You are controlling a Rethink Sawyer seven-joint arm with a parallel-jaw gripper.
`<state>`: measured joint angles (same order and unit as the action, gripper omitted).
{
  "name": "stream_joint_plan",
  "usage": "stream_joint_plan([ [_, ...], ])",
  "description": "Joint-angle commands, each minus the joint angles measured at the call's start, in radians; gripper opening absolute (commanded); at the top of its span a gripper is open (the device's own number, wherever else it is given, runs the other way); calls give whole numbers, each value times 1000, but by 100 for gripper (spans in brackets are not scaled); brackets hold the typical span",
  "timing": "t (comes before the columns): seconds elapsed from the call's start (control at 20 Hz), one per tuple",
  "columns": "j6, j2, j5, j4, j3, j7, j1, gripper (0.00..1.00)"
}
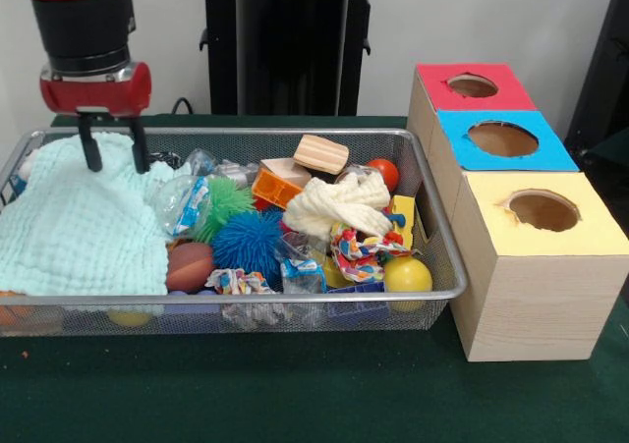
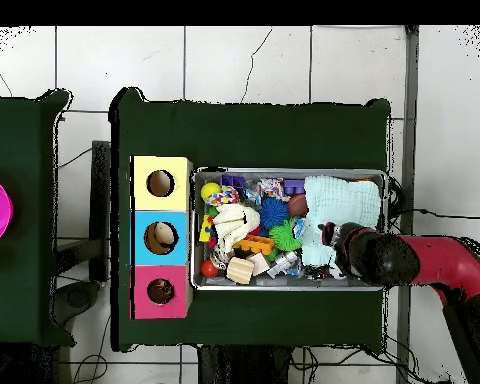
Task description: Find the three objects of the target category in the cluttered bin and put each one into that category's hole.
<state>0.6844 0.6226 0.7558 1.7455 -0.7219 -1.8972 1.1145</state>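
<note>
From the front view, my claw [image 1: 113,149] hangs over the left end of the wire bin [image 1: 444,256], its two fingers spread apart with nothing between them, tips some way above the pale green cloth [image 1: 79,222]. I can't tell which category is the target, so I can only guess at candidates. The blue spiky ball [image 1: 246,242] and the green spiky ball [image 1: 226,202] look soft and light; I would pinch them across the middle, expecting the spikes to give. The wooden block [image 1: 320,153] sits on top of the pile, stiff and flat-sided, an easy grasp across its narrow faces. The white rope toy [image 1: 339,205] is limp and may drag neighbours along. The cloth probably hides things beneath, and is floppy enough to snag.

From the overhead view, the bin lies just beside the three boxes: yellow hole [image 2: 161,184], blue hole [image 2: 161,238], red hole [image 2: 161,291]. The arm [image 2: 424,262] enters over the end farthest from them. The bin's rim and the box walls are the edges to clear; the green worktop [image 2: 284,130] around both is open.
</note>
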Motion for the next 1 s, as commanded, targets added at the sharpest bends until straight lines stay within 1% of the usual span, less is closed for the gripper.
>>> stream_joint_plan([
  [0.05, 136, -79, 37, -128, -47, 428, 24, 100],
  [0.25, 117, -125, 64, -165, -30, 451, 14, 100],
  [0.35, 110, -150, 71, -179, -8, 434, -4, 100],
  [0.5, 117, -168, 86, -194, 35, 402, -43, 100],
  [0.75, 37, -208, 148, -204, 87, 351, -76, 100],
  [0.9, -12, -231, 165, -206, 102, 310, -82, 100],
  [1.0, -27, -236, 172, -206, 109, 287, -91, 100],
])
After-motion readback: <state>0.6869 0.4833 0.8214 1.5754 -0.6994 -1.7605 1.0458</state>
